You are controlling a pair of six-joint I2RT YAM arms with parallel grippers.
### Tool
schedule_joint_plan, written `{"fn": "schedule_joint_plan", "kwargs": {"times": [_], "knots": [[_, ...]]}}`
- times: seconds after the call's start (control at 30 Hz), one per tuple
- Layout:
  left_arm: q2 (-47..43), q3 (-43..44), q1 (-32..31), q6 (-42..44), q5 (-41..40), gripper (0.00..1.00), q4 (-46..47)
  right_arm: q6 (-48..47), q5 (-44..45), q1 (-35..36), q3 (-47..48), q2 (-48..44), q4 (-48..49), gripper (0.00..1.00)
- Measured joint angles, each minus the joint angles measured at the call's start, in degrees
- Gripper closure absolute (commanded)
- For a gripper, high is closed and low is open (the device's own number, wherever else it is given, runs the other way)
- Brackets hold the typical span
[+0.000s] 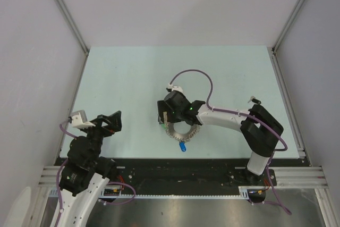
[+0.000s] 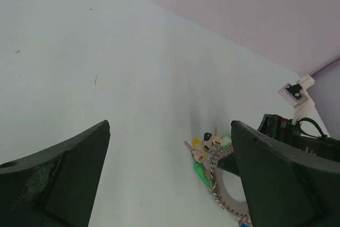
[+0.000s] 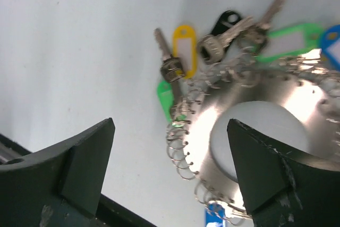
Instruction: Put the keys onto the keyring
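Currently picking a key, by my reading. Right tool hangs over the keyring mid-counter, jaws wide, empty. Keys cluster at the ring's left rim (threaded or not, cannot tell). Next: a clean pinch on one tag. Right arm reaches left, elbow bent. Left tool sits near left, wide open, empty.

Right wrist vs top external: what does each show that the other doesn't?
Right wrist only: the yellow plastic key tag, the black plastic tag, silver metal key blades. Top external only: the left pincer, open, off to the left, away from the keys. Both: the grey toothed metal keyring and a blue plastic tag.
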Motion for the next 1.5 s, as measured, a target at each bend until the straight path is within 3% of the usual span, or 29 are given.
{"fn": "schedule_joint_plan", "kwargs": {"times": [0.23, 0.5, 0.7, 0.9, 1.13, 1.5], "knots": [[0.0, 0.0, 0.0, 1.2, 3.2, 0.00, 0.3, -1.2, 8.4, -1.6, -1.3, -8.6, -8.0, 0.37], [0.0, 0.0, 0.0, 2.6, 8.2, 0.00, 1.6, -4.8, 6.4, -2.0, -21.0, -24.0, -6.9, 0.52], [0.0, 0.0, 0.0, 2.9, 9.5, 0.00, 2.4, -8.2, -1.0, -6.4, -33.6, -31.3, -0.6, 0.53], [0.1, 0.0, 0.0, 2.9, 9.9, 0.00, 2.6, -10.5, -10.6, -12.0, -40.6, -32.3, 10.4, 0.57], [0.2, 0.0, 0.0, 3.0, 9.9, 0.00, 2.7, -12.0, -17.3, -13.4, -41.7, -29.0, 19.0, 0.58], [2.5, 0.0, 0.3, 3.5, 11.3, 0.00, 3.0, -12.3, -20.4, -14.3, -42.3, -22.9, 27.3, 0.61]]}}
